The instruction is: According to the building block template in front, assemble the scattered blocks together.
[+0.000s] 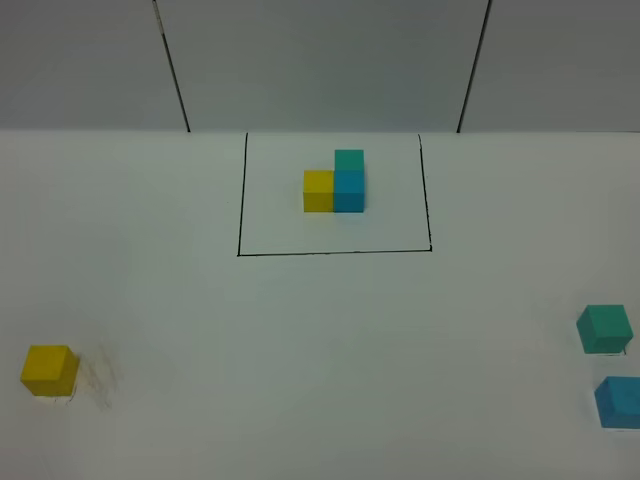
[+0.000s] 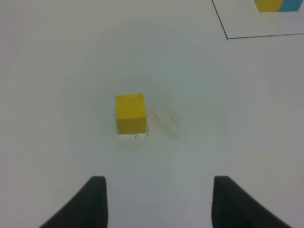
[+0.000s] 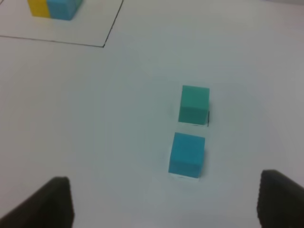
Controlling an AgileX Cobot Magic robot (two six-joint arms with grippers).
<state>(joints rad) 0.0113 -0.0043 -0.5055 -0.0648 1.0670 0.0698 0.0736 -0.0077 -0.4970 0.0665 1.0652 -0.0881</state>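
The template [image 1: 336,183] stands inside a black outlined square [image 1: 240,200] at the table's back middle: yellow joined to blue, teal behind the blue. Its corner shows in the left wrist view [image 2: 278,4] and the right wrist view [image 3: 50,8]. A loose yellow cube [image 1: 48,369] sits at the front left; in the left wrist view [image 2: 130,113] it lies ahead of my open, empty left gripper [image 2: 156,199]. A loose teal cube [image 1: 604,329] and a loose blue cube [image 1: 620,401] sit at the right edge. In the right wrist view the teal cube [image 3: 194,105] and blue cube [image 3: 187,154] lie ahead of my open right gripper [image 3: 164,199].
The table is plain white [image 1: 320,350]. Faint scuff marks [image 1: 100,378] lie beside the yellow cube. A grey wall with two dark cables [image 1: 172,65] stands behind the table. Neither arm shows in the high view.
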